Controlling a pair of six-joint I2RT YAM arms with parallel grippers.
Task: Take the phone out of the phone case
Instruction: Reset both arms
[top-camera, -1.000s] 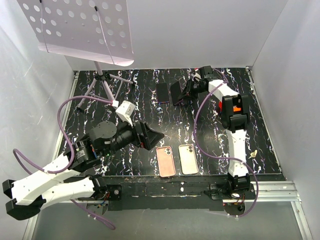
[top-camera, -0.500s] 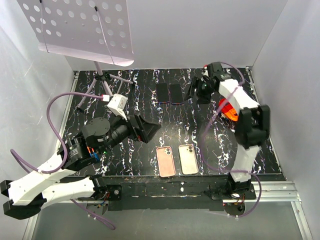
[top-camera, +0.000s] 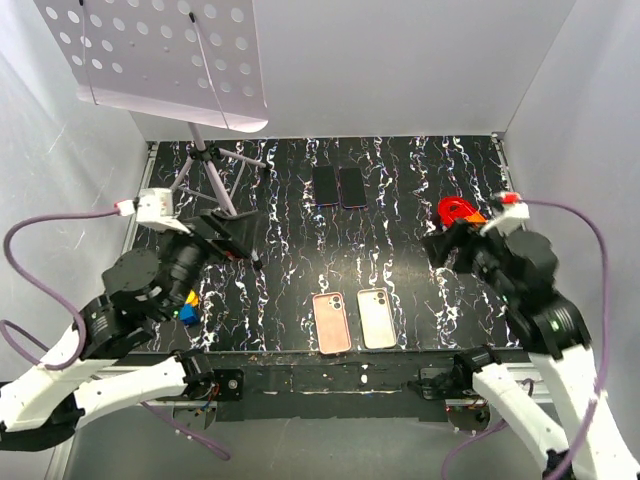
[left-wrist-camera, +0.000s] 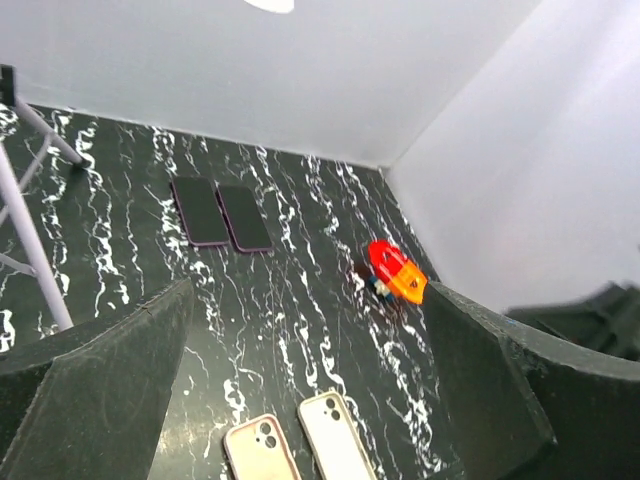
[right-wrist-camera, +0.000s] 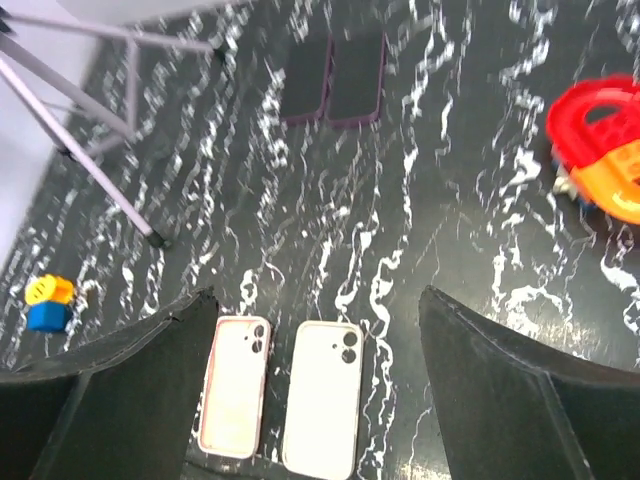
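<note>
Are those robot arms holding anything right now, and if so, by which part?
Nothing is held. The left fingers and the right fingers are spread open above the table with nothing between them.

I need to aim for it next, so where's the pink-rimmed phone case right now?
In the top view the pink-rimmed phone case lies flat near the front edge of the table, about centre, with the white phone case right beside it on its right.

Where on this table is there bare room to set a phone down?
Widest bare patch: mid-table, between the dark phones at the back and the pale phone cases at the near edge. The far right corner behind the red toy is bare. Left side is crowded by tripod legs.
</note>
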